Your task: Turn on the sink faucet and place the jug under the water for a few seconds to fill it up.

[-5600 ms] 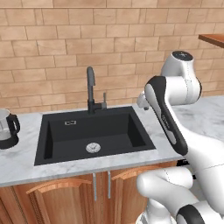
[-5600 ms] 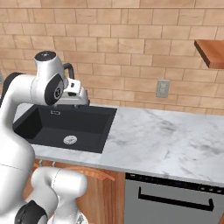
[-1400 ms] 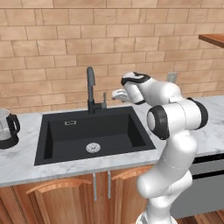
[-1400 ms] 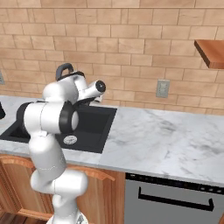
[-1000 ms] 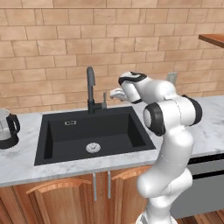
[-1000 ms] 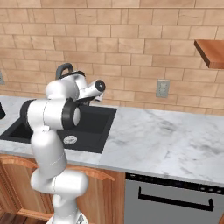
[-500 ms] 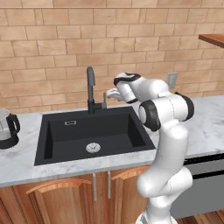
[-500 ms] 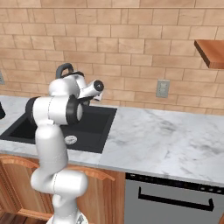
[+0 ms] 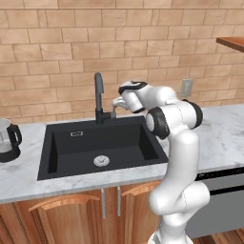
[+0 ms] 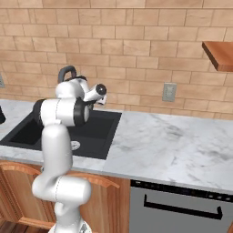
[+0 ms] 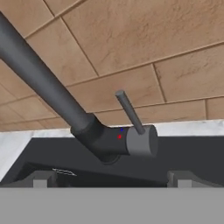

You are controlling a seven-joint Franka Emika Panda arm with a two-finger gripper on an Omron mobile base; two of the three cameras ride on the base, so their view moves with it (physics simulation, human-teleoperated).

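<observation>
1. Seen against a tan brick wall [image 9: 57, 52], mortar lines darker and regular: the sink faucet [image 9: 99, 97], a slim dark grey gooseneck with a curved top, standing at the back rim of the sink [image 9: 128, 143].
2. Close up in the hand view: the faucet's matte tube slanting up to the left from a thick collar, with a stubby cylindrical valve body at its side and a thin round lever [image 11: 130, 112] angled upward from it; small red and blue dots on the collar.
3. Wide apart and holding nothing: the gripper [image 9: 116, 103], just right of the faucet base and level with the lever, not touching it; grey finger tips [image 11: 41, 180] poking up at the bottom of the hand view, one to each side of the valve body.
4. Below: a large rectangular matte black basin with a round silver drain [image 9: 101, 161], set into a white marble counter [image 9: 224, 133] veined in grey.
5. Far left on that counter, well apart from the sink: the jug [image 9: 8, 141], a clear glass cylinder with a black base and a black side handle, upright.
6. Beneath the counter: warm wooden cabinet doors [image 9: 71, 221] with arched panels and slim metal handles.
7. On the wall to the right: a grey outlet plate [image 10: 169, 92], and higher up, the end of a wooden shelf [image 10: 220, 54].
8. Under the right-hand stretch of counter: a steel-fronted appliance [image 10: 182, 209] with a dark bar handle.
</observation>
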